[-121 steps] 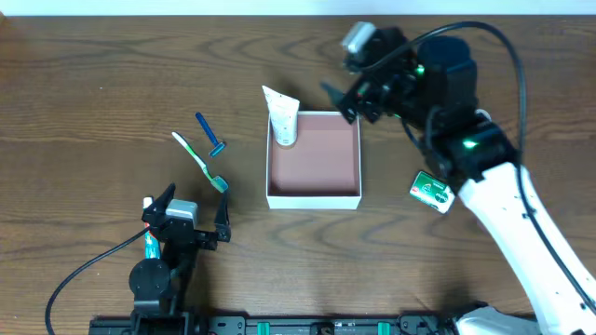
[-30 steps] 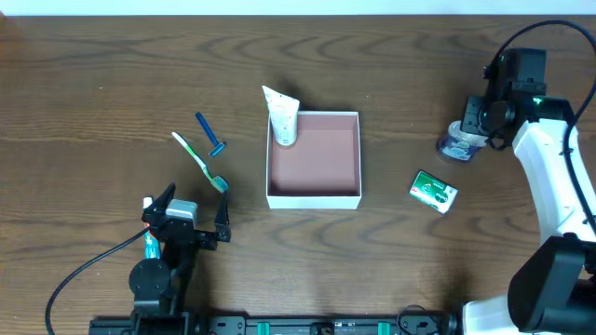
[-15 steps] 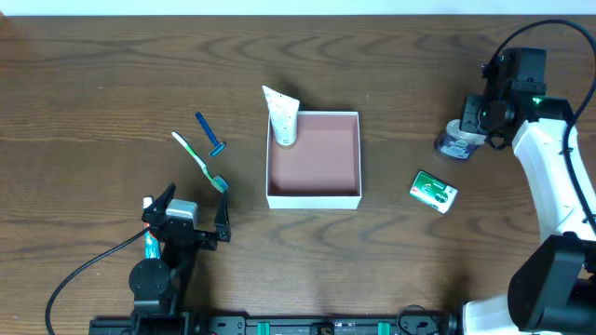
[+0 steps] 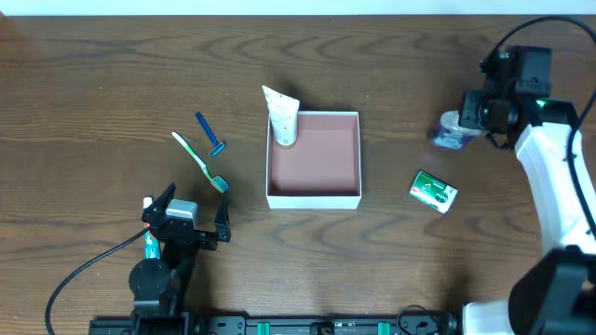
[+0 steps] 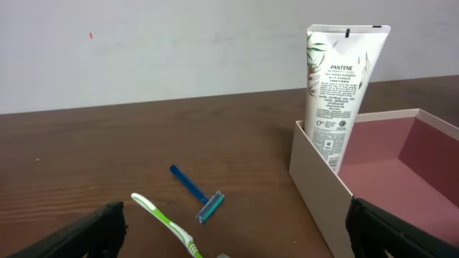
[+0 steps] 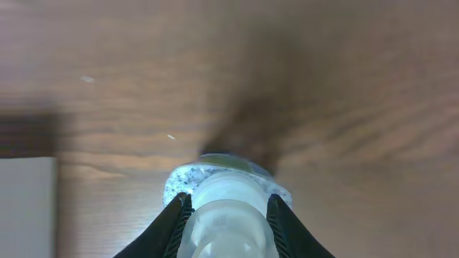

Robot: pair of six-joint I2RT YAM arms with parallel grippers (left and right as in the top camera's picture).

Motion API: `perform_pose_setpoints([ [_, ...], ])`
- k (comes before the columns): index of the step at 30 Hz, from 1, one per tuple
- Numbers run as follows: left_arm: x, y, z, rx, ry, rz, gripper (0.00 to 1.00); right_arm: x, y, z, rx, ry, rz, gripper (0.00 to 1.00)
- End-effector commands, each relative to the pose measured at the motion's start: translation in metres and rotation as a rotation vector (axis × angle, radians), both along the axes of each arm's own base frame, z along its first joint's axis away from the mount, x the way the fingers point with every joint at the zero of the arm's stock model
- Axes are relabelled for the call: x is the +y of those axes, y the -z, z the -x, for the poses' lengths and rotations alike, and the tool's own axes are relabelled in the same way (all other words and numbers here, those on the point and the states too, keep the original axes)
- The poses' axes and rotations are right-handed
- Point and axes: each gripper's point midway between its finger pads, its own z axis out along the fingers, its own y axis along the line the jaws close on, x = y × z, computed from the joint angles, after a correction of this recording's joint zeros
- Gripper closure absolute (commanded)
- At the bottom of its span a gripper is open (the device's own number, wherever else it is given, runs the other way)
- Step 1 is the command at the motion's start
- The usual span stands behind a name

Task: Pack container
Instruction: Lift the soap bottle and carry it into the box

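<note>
Right gripper [image 6: 225, 218] is clamping bottle [image 4: 450, 132] | left gripper [image 4: 194, 209] is sitting, jaws apart | container [image 4: 314, 197] is holding tube [image 4: 283, 119]

White right arm [image 4: 559, 186], green lights [image 4: 537, 82], black left tool [image 4: 196, 200], black cable [image 4: 79, 274]

This looks like a robotics lab bench: a dark wood-grain surface [image 4: 102, 74] against a plain white wall [image 5: 143, 50], a cabled left arm [image 4: 154, 277] at lower left, a white right arm [image 4: 559, 186] at right, a black mounting rail [image 4: 279, 327] along the bottom edge, and a razor [image 4: 210, 136] and toothbrush [image 4: 199, 160] laid out near the container [image 4: 313, 198].
</note>
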Motion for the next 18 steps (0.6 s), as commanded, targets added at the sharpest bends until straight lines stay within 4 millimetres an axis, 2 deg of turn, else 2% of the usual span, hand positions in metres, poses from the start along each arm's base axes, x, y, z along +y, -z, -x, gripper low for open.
perform_pose_setpoints([
  [1, -0.001, 0.017, 0.001, 0.051, 0.009, -0.008, 0.02, 0.027, -0.056, 0.001, -0.158, -0.099, -0.046, 0.99],
  [6, -0.001, 0.017, 0.001, 0.051, 0.009, -0.008, 0.02, 0.059, -0.092, 0.012, -0.255, -0.179, -0.046, 0.99],
  [12, -0.001, 0.017, 0.001, 0.051, 0.009, -0.008, 0.02, 0.113, -0.133, 0.031, -0.376, -0.321, -0.062, 0.99],
  [18, -0.001, 0.017, 0.001, 0.051, 0.009, -0.008, 0.02, 0.161, -0.152, 0.047, -0.434, -0.438, -0.099, 0.99],
])
